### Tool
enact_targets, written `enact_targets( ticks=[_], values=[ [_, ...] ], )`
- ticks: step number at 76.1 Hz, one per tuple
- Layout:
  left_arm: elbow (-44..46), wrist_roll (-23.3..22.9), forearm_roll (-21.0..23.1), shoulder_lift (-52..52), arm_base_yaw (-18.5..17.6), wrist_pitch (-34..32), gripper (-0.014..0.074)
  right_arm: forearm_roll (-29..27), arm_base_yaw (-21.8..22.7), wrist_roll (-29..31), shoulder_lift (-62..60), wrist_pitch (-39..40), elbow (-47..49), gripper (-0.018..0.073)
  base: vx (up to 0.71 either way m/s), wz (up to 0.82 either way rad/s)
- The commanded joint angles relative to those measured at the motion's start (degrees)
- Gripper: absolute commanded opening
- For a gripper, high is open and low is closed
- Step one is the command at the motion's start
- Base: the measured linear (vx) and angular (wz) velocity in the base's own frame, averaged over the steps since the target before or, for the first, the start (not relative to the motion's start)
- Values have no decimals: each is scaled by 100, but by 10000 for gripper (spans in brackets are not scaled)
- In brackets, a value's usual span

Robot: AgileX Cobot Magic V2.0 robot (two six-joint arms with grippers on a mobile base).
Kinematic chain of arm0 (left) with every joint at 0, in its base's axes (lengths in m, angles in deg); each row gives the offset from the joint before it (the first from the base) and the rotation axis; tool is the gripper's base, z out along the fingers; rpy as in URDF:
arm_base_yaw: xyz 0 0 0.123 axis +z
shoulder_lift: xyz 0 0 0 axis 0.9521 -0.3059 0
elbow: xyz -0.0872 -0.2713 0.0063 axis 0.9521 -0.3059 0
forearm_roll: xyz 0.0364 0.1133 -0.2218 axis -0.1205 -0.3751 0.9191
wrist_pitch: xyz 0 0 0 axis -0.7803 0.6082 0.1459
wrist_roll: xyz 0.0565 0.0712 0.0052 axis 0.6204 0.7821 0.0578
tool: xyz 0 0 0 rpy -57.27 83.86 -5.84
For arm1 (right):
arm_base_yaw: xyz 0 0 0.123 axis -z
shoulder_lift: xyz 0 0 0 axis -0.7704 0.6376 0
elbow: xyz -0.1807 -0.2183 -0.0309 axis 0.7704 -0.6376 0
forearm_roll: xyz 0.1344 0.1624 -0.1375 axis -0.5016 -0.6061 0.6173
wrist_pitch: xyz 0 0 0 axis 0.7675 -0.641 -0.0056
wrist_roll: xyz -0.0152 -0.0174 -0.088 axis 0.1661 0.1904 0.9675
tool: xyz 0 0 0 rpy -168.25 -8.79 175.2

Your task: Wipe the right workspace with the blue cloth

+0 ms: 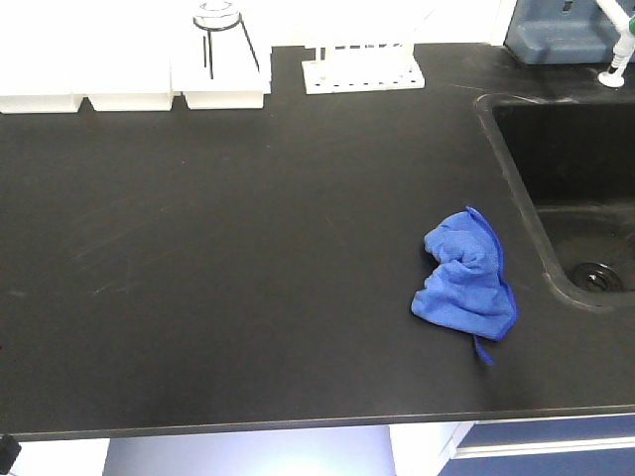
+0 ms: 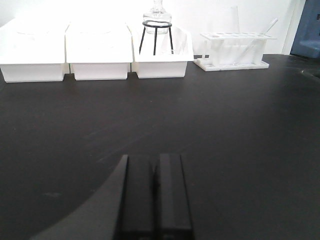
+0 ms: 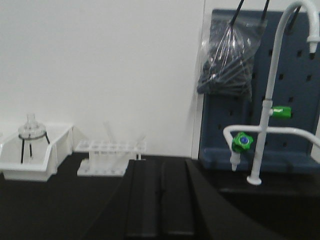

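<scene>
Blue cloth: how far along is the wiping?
Nothing looks done. The blue cloth lies crumpled on the counter beside the sink, with nothing gripping it. The left gripper and right gripper are shut and empty. Grasping and wiping remain.

A black countertop (image 1: pixel 248 248) takes most of the view, and a deep black sink (image 1: pixel 585 159) is set in its right end. Behind the sink stands a blue pegboard (image 3: pixel 295 115), with a white faucet (image 3: pixel 267 105) with green knobs (image 3: pixel 242 142) in front of it. Left of the sink, along the white wall (image 3: pixel 100 60), are a white tube rack (image 1: pixel 362 71) and three white bins (image 2: pixel 97 62). Below the sink is a blue cabinet front (image 1: pixel 556 434). The light is bright.
</scene>
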Motion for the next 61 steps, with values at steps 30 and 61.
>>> enact_targets(
  ticks=[30, 61],
  values=[
    [142, -17, 30, -1, -39, -467, -6, -619, 21, 239, 1649, -1760, 1342, 28, 0, 0],
    [142, -17, 30, -1, -39, -467, -6, -1436, 21, 1124, 2472, -1820, 1342, 533, 0, 0]
  ],
)
